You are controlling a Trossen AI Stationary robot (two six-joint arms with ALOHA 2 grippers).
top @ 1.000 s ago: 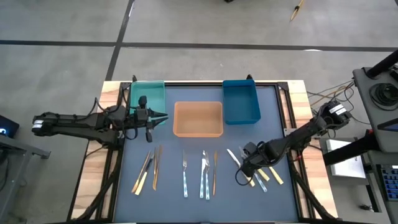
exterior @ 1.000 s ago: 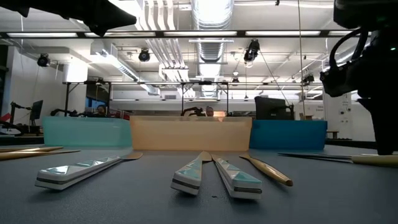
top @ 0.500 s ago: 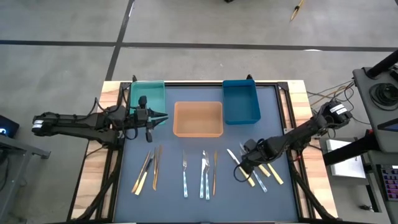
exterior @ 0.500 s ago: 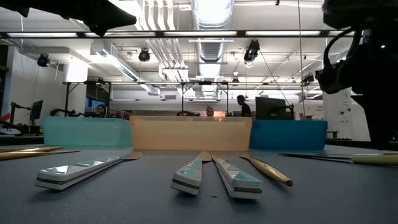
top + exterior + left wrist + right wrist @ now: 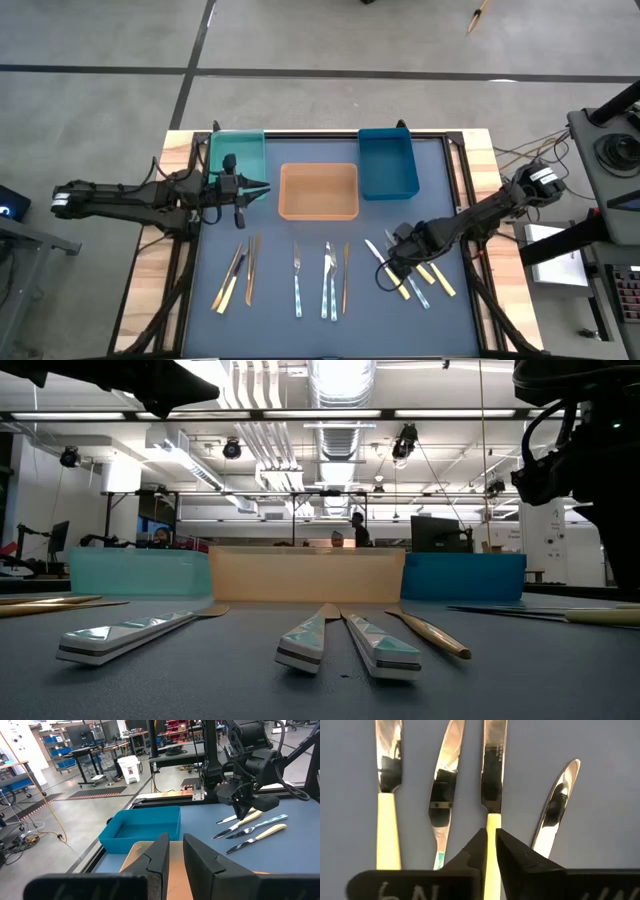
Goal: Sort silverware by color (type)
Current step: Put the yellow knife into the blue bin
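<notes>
The silverware lies in groups on the dark mat. Gold pieces (image 5: 247, 270) are at the left, silver pieces (image 5: 328, 278) and one gold piece (image 5: 346, 276) in the middle, and several knives (image 5: 418, 282) at the right. My right gripper (image 5: 392, 264) points down over the right group, starting to open above a yellow-handled knife (image 5: 493, 765). On either side of that knife lie two more yellow-handled knives (image 5: 387, 820) and one blue-and-white-handled knife (image 5: 442, 795) (image 5: 555, 810). My left gripper (image 5: 260, 188) waits shut and empty between the teal bin and the orange bin. My right gripper hovers over the yellow handle (image 5: 492, 826), close to where the handle meets the blade. The fingers (image 5: 475, 847) come from above, pointing down, still above the handle. The knife lies on the mat.
Three bins stand in a row at the far side: teal (image 5: 237, 155), orange (image 5: 318, 192), blue (image 5: 387, 163). Bare mat lies between the cutlery groups and the bins. A black frame rims the mat (image 5: 455, 200).
My right arm's wrist has tipped a little above the right group of knives. The knives lie where they did.
</notes>
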